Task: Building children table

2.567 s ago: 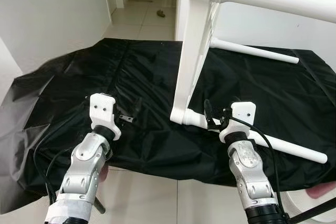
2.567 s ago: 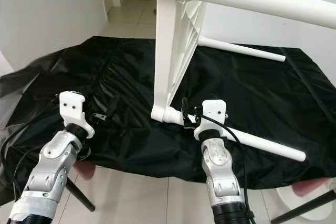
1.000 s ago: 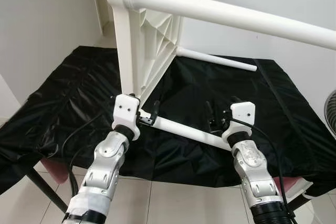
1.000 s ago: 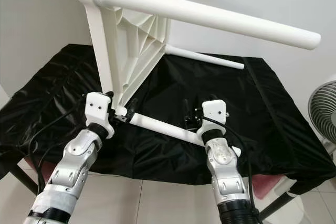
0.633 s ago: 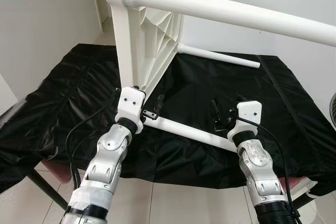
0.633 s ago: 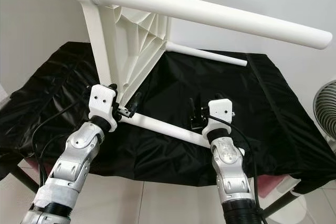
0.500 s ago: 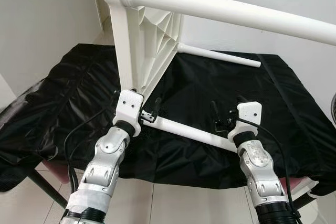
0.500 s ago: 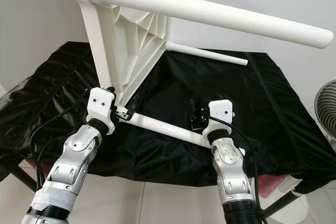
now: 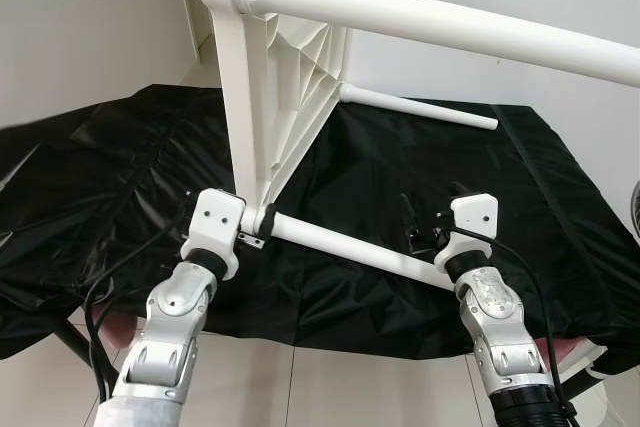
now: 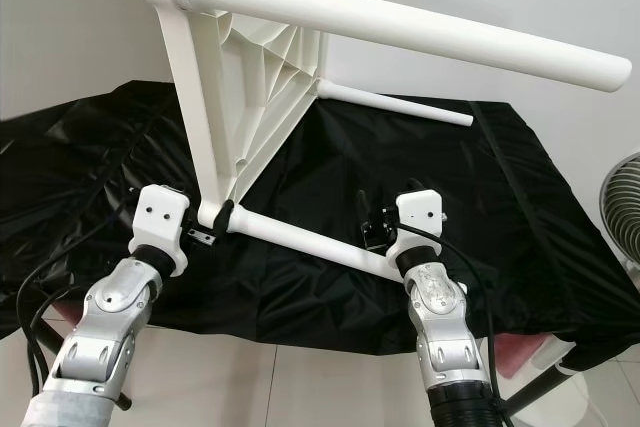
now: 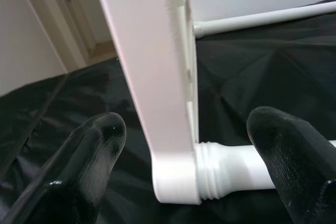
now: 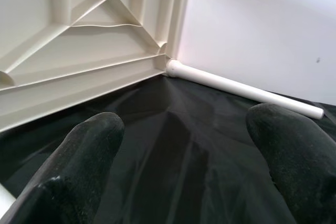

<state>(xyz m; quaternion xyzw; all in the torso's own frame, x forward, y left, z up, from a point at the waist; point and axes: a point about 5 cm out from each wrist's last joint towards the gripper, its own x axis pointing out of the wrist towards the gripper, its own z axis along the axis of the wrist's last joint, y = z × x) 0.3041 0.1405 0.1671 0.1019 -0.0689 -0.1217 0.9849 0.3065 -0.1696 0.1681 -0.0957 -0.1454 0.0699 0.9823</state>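
Pulled back from the corner joint since half a second ago, left hand [image 9: 258, 229] open and empty, right hand [image 9: 432, 219] spread beside the lower leg [image 9: 350, 249], white children's table [image 9: 285, 97] on edge atop the black-draped worktop [image 9: 90, 157], likely assembled.

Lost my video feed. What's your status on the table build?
Left claw open at the table's lower corner joint. Right claw open above the near leg. White table tipped on its side on the black cover. Nothing blocking.
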